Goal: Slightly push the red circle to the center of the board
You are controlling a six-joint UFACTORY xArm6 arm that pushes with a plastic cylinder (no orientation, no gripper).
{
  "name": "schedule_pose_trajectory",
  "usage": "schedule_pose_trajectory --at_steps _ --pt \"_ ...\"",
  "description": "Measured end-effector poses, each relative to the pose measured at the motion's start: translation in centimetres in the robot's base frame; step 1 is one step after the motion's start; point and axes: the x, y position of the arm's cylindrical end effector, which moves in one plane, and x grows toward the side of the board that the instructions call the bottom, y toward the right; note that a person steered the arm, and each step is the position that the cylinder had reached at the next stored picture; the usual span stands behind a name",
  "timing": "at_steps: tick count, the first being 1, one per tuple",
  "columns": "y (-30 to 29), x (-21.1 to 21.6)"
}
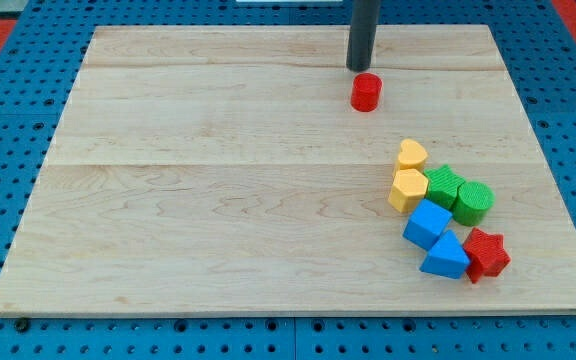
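The red circle (366, 92), a short red cylinder, stands on the wooden board (218, 180) in the upper middle, right of centre. My tip (358, 68) is the lower end of a dark rod coming down from the view's top. It sits just above and slightly left of the red circle, very close to it or touching its far edge.
A cluster of blocks lies at the right: a yellow heart (413, 154), a yellow hexagon (407, 189), a green star (445, 185), a green circle (474, 202), a blue cube (428, 222), a blue triangle (446, 257), a red star (486, 253). Blue pegboard surrounds the board.
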Motion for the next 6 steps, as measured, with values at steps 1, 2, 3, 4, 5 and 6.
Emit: schedule_pose_trajectory --at_steps 1,2,3,4,5,6 --pt "0.3 -1.6" --pt "3.6 -4.7" --pt "5.5 -0.3" --pt "5.3 1.7" --pt "4.4 4.5" --pt "4.4 4.5"
